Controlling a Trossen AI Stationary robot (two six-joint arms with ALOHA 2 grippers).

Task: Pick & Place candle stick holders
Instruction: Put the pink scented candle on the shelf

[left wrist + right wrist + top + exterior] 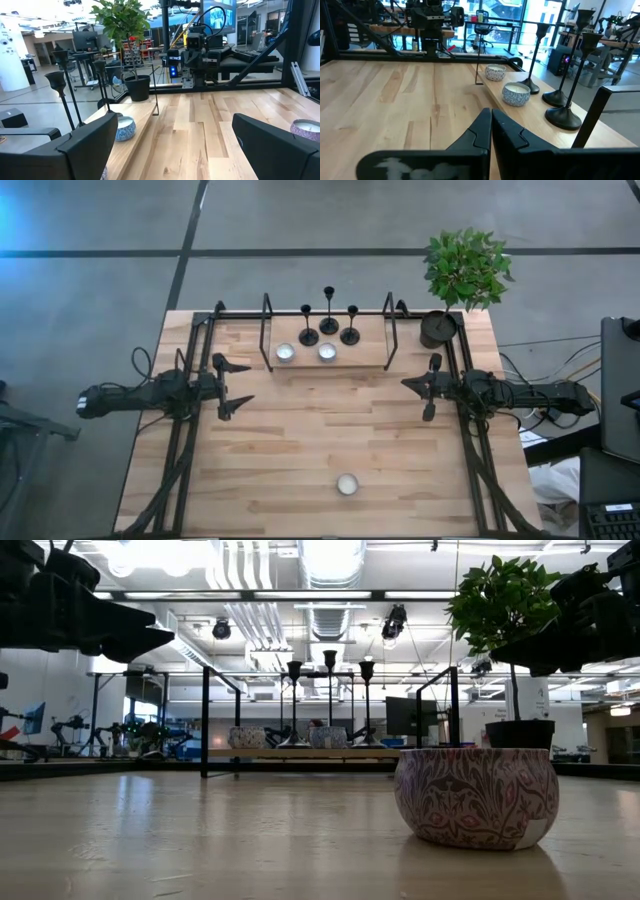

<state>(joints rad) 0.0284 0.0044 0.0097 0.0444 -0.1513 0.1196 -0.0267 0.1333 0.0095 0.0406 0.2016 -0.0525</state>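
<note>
The table (300,450) is made of light wood planks with visible grain and a smooth, faintly sheened finish. The raised shelf (365,352) at its far edge is the same pale wood, framed by thin black metal rails (266,330). The candle stick holders (328,320) are black metal with a matt to satin surface; their round bases show a dull highlight in the right wrist view. The candle tins (476,797) carry a printed floral pattern, smooth, with a slight gloss. The plant pot (438,330) is dark and matt. The left gripper (236,388) and right gripper (418,386) have matt black fingers (85,145) that look like plastic.
</note>
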